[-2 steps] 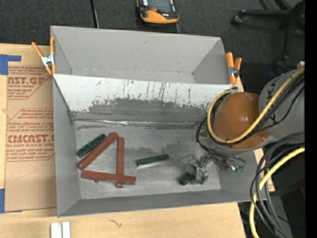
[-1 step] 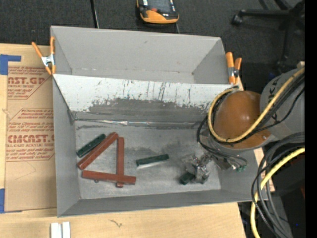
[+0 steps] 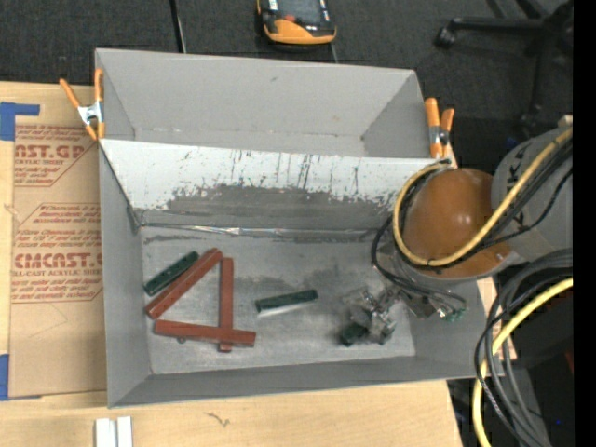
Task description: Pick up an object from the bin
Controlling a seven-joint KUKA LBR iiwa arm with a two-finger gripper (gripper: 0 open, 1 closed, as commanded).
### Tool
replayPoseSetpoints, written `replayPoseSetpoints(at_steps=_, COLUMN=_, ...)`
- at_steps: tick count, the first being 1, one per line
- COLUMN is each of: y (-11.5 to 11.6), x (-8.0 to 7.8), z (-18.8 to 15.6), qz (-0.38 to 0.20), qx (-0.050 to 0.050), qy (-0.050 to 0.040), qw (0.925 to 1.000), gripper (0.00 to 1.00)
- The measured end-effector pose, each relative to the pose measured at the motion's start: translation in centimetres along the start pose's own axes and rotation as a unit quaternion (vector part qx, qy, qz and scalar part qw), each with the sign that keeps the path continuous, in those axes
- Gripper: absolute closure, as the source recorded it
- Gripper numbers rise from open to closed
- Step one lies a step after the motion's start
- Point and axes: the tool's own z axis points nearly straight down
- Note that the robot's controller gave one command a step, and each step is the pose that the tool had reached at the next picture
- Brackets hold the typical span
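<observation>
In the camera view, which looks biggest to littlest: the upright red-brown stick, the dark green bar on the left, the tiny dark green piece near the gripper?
1. upright red-brown stick
2. dark green bar
3. tiny dark green piece

In the bin (image 3: pixel 279 119), the gripper (image 3: pixel 374 317) hangs over a small dark green block (image 3: pixel 351 335); left of the gripper lie a green pen (image 3: pixel 287 299) and red-brown sticks (image 3: pixel 226 296).

I count three long reddish-brown flat bars (image 3: pixel 184 284) (image 3: pixel 226 301) (image 3: pixel 200 332), crossed over each other well away from my gripper (image 3: pixel 377 319). There are two slim dark green sticks: one (image 3: pixel 287 299) between my gripper and the bars, the other (image 3: pixel 170 273) beyond them. Just beside my gripper lies what looks like one small dark green piece (image 3: pixel 352 336), though it may be more than one.
</observation>
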Motion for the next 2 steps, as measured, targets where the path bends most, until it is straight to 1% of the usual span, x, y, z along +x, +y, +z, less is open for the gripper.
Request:
replayPoseSetpoints(at_steps=1, y=0.1, x=0.1, z=-0.8, qz=0.000, qx=-0.002, qy=0.0025, qw=1.0000, gripper=1.00)
replayPoseSetpoints(at_steps=2, y=0.2, x=0.2, z=-2.8, qz=0.000, qx=-0.003, qy=0.0039, qw=1.0000, gripper=1.00)
